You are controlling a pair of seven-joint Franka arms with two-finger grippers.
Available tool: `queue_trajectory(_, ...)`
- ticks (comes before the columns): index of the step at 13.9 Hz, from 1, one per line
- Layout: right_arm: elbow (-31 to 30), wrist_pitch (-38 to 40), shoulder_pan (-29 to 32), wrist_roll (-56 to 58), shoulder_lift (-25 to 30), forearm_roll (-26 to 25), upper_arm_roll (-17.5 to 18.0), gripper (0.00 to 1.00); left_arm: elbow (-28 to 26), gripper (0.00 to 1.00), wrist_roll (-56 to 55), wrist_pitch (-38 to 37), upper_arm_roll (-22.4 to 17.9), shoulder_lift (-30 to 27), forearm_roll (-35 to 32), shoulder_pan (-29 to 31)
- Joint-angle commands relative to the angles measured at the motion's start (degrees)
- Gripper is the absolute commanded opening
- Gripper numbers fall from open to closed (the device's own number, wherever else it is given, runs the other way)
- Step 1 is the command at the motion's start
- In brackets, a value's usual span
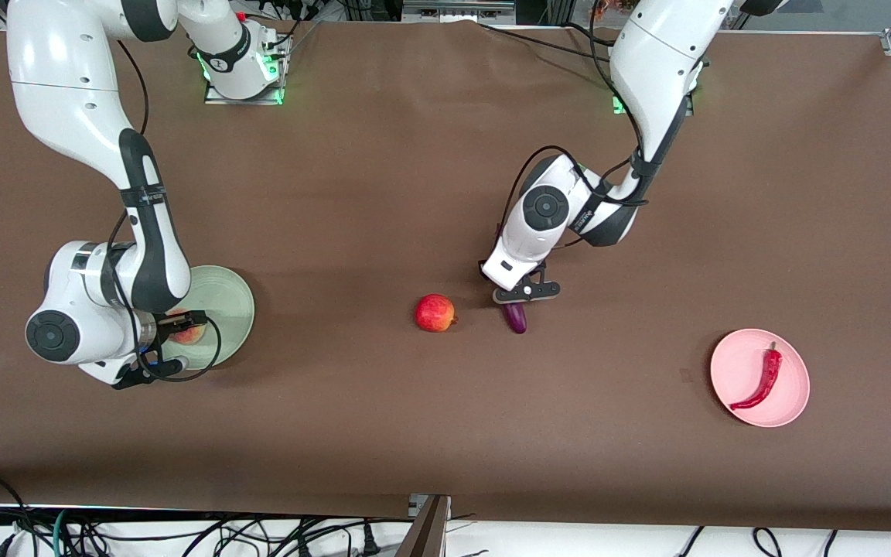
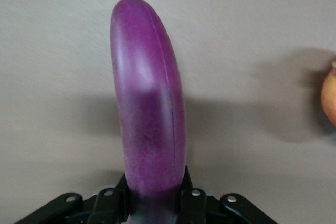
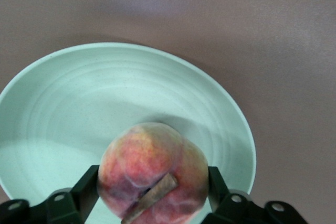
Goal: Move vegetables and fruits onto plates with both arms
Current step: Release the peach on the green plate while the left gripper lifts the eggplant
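The left gripper (image 1: 520, 296) is pinching the glossy purple eggplant (image 1: 517, 317), hiding its stem end; only the rounded tip is showing, pointing toward six o'clock in the front view. The shiny red pomegranate (image 1: 435, 312) is sitting just beside it. The right gripper (image 3: 153, 195) is flanking the creased peach (image 3: 152, 174) over the matte mint plate (image 3: 63, 108); whether its fingers are pressing is unclear. The curved red chili (image 1: 760, 379) is lying on the pink plate (image 1: 793, 402).

- From high across the worktop (image 1: 430, 155) we face both arm bases, seeing its whole surface.
- From the left wrist we look close down the eggplant (image 2: 149, 124); the front view shares it (image 1: 517, 316).
- From the right wrist we look close down on the peach (image 3: 153, 171) and green plate (image 3: 79, 108), also shared (image 1: 233, 298).
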State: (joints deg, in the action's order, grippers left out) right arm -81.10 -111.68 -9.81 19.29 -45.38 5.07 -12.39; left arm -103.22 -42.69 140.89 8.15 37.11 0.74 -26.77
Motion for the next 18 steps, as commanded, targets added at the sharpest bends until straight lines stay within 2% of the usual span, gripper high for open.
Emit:
queue_trajectory(1, 0.32, 0.32, 0.5, 1.1, 1.34, 1.17, 0.7, 0.99, 0.12, 0.0, 3.47, -8.15, 0.55, -5.45, -0.39, 6.0)
queue_trajectory(4, 0.94, 2.16, -2.91, -1.7, 4.85, 1.35, 1.06, 0.99, 5.2, 0.0, 15.49, -20.88, 0.64, -7.05, 2.15, 14.17)
queue_trajectory(7, 0.94, 2.78, -11.16, -14.77, 6.88, 1.26, 1.06, 0.99, 13.38, 0.0, 28.06, -33.29, 0.55, -6.87, 1.9, 22.7)
queue_trajectory(10, 1.64, 2.53, -20.04, -29.79, 7.94, 1.26, 1.06, 0.99, 16.03, 0.0, 40.89, -34.28, -0.06, -6.09, 1.02, 29.91)
queue_trajectory(13, 5.15, -1.06, -27.35, -43.51, 5.75, 1.17, 1.06, 0.99, 20.58, 0.0, 51.45, -33.41, -1.64, -1.01, -7.92, 32.66)
queue_trajectory(15, 5.07, -6.76, -29.64, -49.41, 4.95, 1.35, 1.93, 0.99, 25.94, 0.0, 56.55, -33.4, -1.65, 3.39, -10.67, 33.8)
queue_trajectory(18, 5.07, -15.98, -30.35, -57.06, 2.59, 1.26, 5.88, 0.99, 26.5, 0.0, 60.7, -27.98, -2.87, 6.39, -11.55, 34.5)
